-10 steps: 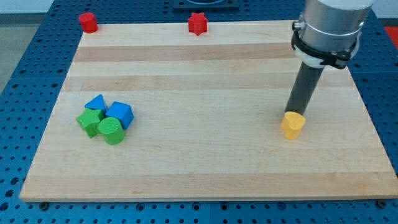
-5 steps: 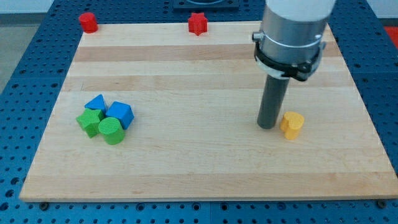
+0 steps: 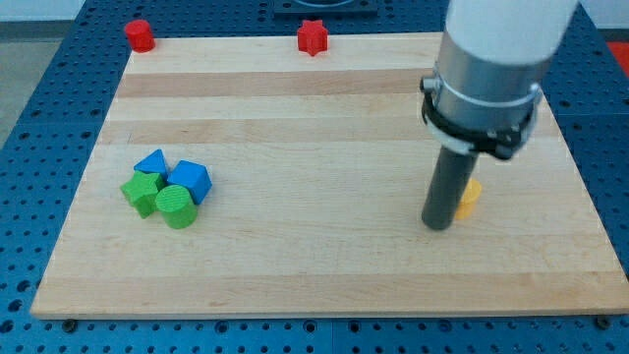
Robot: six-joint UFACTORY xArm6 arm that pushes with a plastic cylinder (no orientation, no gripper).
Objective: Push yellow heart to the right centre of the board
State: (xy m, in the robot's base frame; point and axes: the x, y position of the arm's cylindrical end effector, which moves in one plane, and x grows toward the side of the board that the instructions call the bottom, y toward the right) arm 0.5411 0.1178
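Note:
The yellow heart (image 3: 471,198) lies on the wooden board (image 3: 324,128) at the view's right, a little below mid-height. My rod hides most of its left side. My tip (image 3: 438,224) rests on the board just left of and slightly below the heart, close against it; I cannot tell whether they touch.
A cluster sits at the view's left: a blue block (image 3: 150,162), a second blue block (image 3: 190,180), a green block (image 3: 142,193) and a green cylinder (image 3: 176,206). A red block (image 3: 140,34) and a red star-like block (image 3: 312,37) stand at the top edge.
My tip went from above the heart round to its left, then down and slightly right, now covering its left side. The heart has barely shifted. Other blocks are unmoved.

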